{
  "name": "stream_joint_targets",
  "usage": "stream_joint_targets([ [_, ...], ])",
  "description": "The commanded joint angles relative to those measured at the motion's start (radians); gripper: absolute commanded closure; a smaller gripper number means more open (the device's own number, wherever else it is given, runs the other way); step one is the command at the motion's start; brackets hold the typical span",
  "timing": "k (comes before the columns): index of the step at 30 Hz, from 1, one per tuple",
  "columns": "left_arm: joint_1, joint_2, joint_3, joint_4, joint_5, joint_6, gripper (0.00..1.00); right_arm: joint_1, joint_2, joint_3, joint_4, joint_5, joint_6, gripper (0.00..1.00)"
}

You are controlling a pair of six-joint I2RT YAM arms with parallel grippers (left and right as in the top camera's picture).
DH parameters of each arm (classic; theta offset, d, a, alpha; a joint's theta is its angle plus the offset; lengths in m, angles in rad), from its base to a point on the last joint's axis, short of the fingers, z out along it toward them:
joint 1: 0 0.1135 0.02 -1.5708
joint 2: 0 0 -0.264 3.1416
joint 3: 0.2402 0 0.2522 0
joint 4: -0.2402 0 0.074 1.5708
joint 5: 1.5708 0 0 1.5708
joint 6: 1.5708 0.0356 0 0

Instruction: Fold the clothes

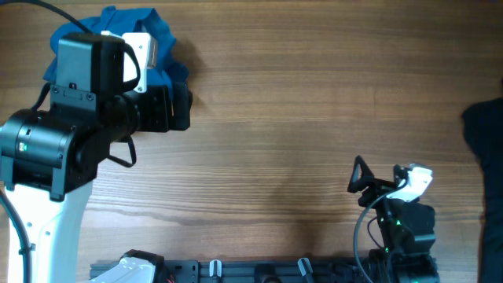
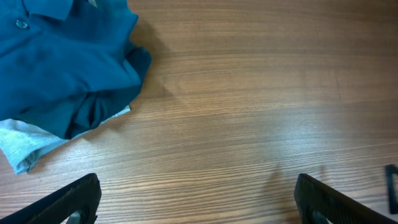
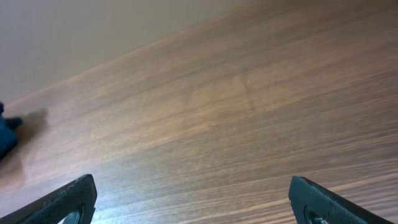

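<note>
Right gripper point(image 3: 191, 183): near right; fingers spread wide, nothing between them; above bare brown wooden table point(image 3: 249, 93).
Black fabric point(image 1: 483, 130): right edge, mid-depth, cut off by the frame.
Left gripper point(image 2: 196, 186): left side; fingers spread wide, empty; over bare wood just right of the clothes.
Crumpled teal-blue buttoned shirt point(image 2: 68, 56): far left, heaped, unfolded, clear of the fingers.
Pale grey cloth point(image 2: 25, 146): showing from under the shirt's near edge.

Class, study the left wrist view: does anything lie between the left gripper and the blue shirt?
Nothing visible does. Only bare wooden table separates the left gripper from the blue shirt. A grey cloth pokes out from under the blue shirt's near edge.
</note>
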Motion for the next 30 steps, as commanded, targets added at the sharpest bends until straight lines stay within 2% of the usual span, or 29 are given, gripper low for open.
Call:
stream_joint_targets([
  [1, -0.005, 0.001, -0.001, 0.002, -0.01, -0.01, 0.0, 0.002, -0.016, -0.006, 0.023, -0.057, 0.016, 0.0],
  [17, -0.005, 0.001, -0.001, 0.002, -0.01, -0.01, 0.0, 0.002, -0.015, -0.006, 0.022, -0.057, 0.016, 0.0],
  [21, 0.009, -0.007, -0.002, -0.001, -0.066, -0.002, 0.0, 0.002, -0.015, -0.006, 0.022, -0.057, 0.016, 0.01],
  [23, 0.023, -0.026, -0.015, 0.072, -0.053, -0.006, 0.0, 0.002, -0.015, -0.006, 0.022, -0.057, 0.015, 0.0],
  [26, 0.052, -0.105, -0.123, 0.314, -0.04, -0.006, 0.0, 0.002, -0.015, -0.006, 0.022, -0.057, 0.015, 0.0],
  [30, 0.115, -0.284, -0.389, 0.545, 0.013, -0.006, 0.0, 0.002, -0.015, -0.006, 0.022, -0.057, 0.016, 0.01],
])
